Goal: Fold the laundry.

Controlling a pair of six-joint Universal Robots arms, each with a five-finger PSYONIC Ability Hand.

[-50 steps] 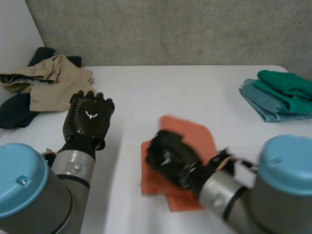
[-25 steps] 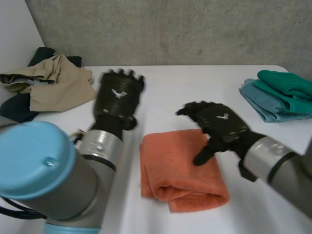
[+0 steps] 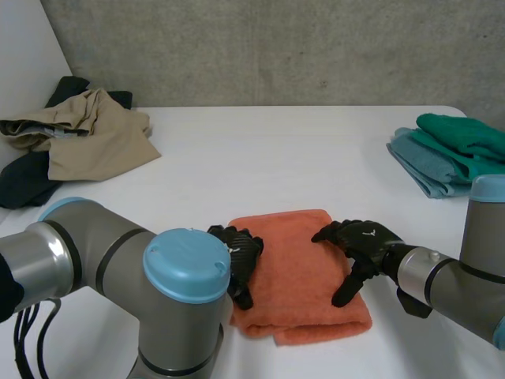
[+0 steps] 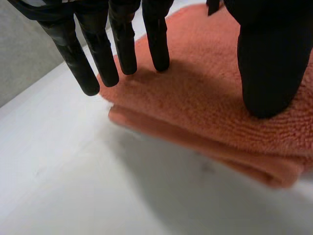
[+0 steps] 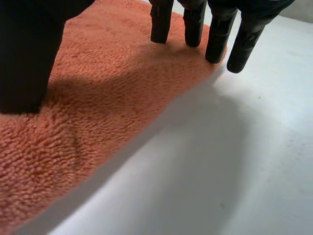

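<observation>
- left hand (image 3: 238, 260): fingers straight, flat on the folded orange towel (image 3: 292, 257) at its 9 o'clock edge, gripping nothing.
- towel: 6 o'clock on tabletop (image 3: 300, 158).
- right hand (image 3: 364, 243): fingers straight, flat on the 3 o'clock edge, gripping nothing.
- risk: uneven press or sideways drag could shear the layers and open the fold.

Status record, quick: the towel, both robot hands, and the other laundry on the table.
towel: orange towel, folded, flat on the white table
left robot hand: open, straight fingers pressing the towel's left edge
right robot hand: open, fingers resting on the towel's right edge
unfolded pile: beige and dark clothes, far left
folded stack: teal and blue cloths, far right
</observation>
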